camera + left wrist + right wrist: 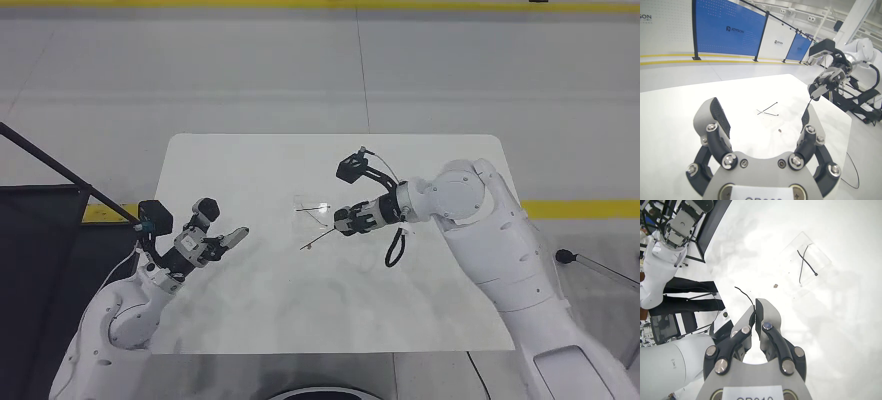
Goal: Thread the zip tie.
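Right end effector [755,303] pinches tie [745,294]; head seemingly hidden

White table [250,170] — crossed zip ties [803,259], brown speck [775,286]

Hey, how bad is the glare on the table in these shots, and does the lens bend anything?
Right wrist view: glare washes out the table, so the clear sheet under two loose zip ties barely shows. Left wrist view: the lens curves the yellow floor lines and blue panels. Top view: even light, yet the zip tie in the right gripper reads faintly.
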